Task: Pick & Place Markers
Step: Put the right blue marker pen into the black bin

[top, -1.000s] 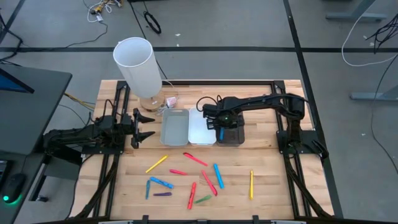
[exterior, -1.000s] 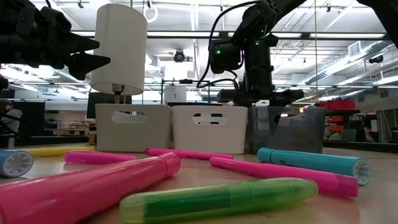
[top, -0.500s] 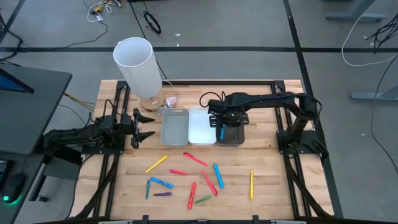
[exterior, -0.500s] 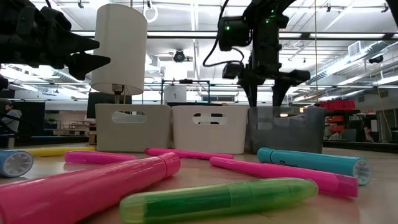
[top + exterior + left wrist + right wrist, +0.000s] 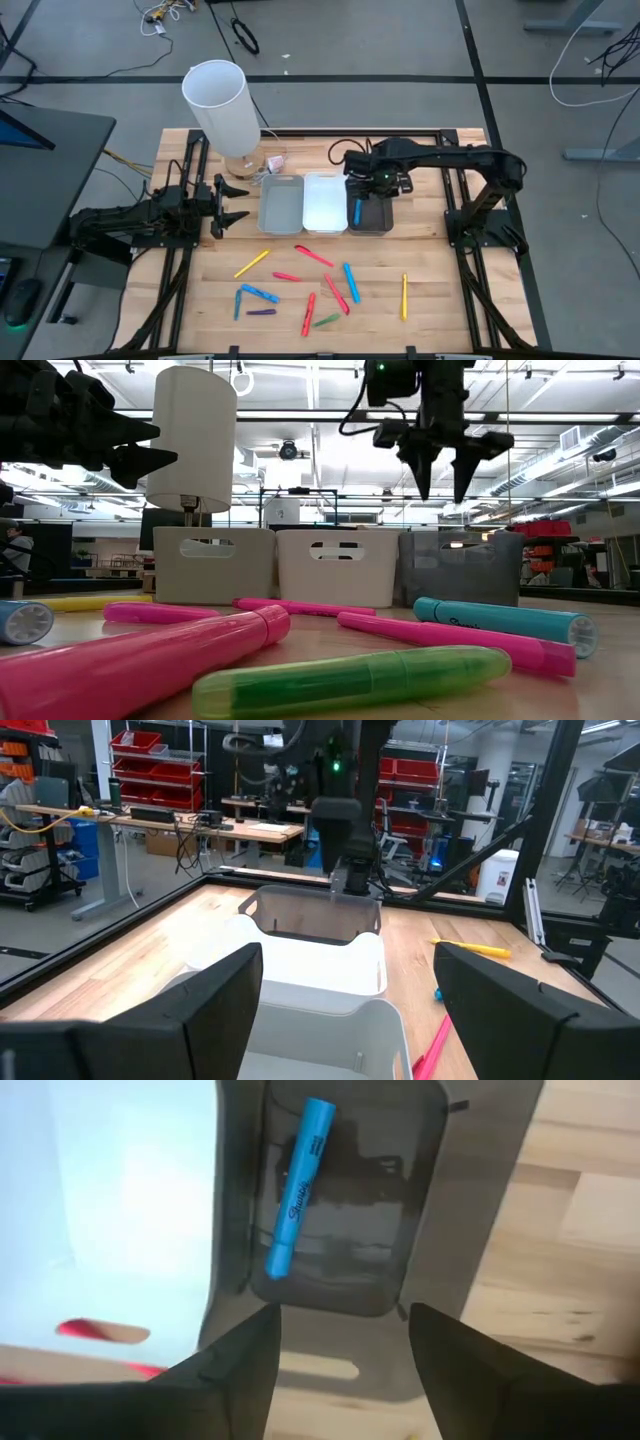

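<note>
At the table's left edge the left gripper (image 5: 232, 206) waits above the wood with its two dark fingers spread wide and nothing between them, pointing toward the row of bins. Just behind it stands a tall white cylindrical lamp shade (image 5: 222, 105).

Next come three small rectangular plastic bins set side by side and touching: a light grey bin (image 5: 280, 204), a white bin (image 5: 324, 204) and a dark translucent grey bin (image 5: 373, 214). In the dark grey bin lies a blue marker (image 5: 299, 1187), flat on the bin's floor along the wall next to the white bin.

The right gripper (image 5: 440, 485) hangs in the air above the dark grey bin, its fingers pointing down, parted and holding nothing. The blue marker lies below the gripper, well apart from the fingertips and not touched by them.

On the pale wooden tabletop (image 5: 450, 300) in front of the bins the other markers lie scattered: a yellow marker (image 5: 252, 263) farthest left, two blue markers (image 5: 259, 293) and a purple marker (image 5: 262, 312) near it, then several red markers (image 5: 313, 256), a green marker (image 5: 326, 320), a third blue marker (image 5: 350, 282) and, farthest right and apart from the rest, another yellow marker (image 5: 404, 296). None of them is near either gripper.
</note>
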Controlling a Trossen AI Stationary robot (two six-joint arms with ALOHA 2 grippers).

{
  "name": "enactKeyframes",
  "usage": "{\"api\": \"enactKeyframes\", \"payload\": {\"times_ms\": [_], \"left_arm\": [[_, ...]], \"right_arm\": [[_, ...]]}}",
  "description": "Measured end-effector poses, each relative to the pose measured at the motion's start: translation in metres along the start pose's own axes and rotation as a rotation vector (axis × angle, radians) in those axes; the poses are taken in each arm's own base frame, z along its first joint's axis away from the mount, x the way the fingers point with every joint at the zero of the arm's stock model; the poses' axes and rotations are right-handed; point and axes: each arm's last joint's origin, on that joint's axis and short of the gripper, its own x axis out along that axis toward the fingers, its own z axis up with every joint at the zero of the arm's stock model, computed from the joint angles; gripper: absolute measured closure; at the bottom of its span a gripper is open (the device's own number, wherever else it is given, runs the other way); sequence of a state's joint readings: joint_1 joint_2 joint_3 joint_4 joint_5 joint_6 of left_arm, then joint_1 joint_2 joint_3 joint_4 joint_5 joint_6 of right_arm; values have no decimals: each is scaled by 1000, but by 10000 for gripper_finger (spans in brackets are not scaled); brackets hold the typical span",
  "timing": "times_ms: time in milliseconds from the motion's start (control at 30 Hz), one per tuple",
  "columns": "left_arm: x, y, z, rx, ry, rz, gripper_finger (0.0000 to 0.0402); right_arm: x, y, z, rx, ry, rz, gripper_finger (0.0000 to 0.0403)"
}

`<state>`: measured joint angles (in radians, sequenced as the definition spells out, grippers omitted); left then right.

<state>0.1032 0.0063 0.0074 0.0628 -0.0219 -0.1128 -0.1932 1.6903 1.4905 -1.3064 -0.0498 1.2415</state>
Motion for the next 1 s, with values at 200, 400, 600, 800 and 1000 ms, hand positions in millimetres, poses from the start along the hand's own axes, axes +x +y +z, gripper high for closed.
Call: {"api": "enactKeyframes", "payload": {"times_ms": [200,400,600,800,1000], "left_arm": [[0,0,0,0,0,0,99],[0,0,0,0,0,0,99],[0,0,0,0,0,0,99],[0,0,0,0,0,0,99],[0,0,0,0,0,0,99]], "right_arm": [[-25,0,-1,-1,-6,16,182],[-49,-1,-3,-1,-9,25,182],[-60,-3,-5,-65,-69,11,182],[-62,-2,-5,-152,-81,43,182],[-62,3,-6,-271,-97,77,182]]}}
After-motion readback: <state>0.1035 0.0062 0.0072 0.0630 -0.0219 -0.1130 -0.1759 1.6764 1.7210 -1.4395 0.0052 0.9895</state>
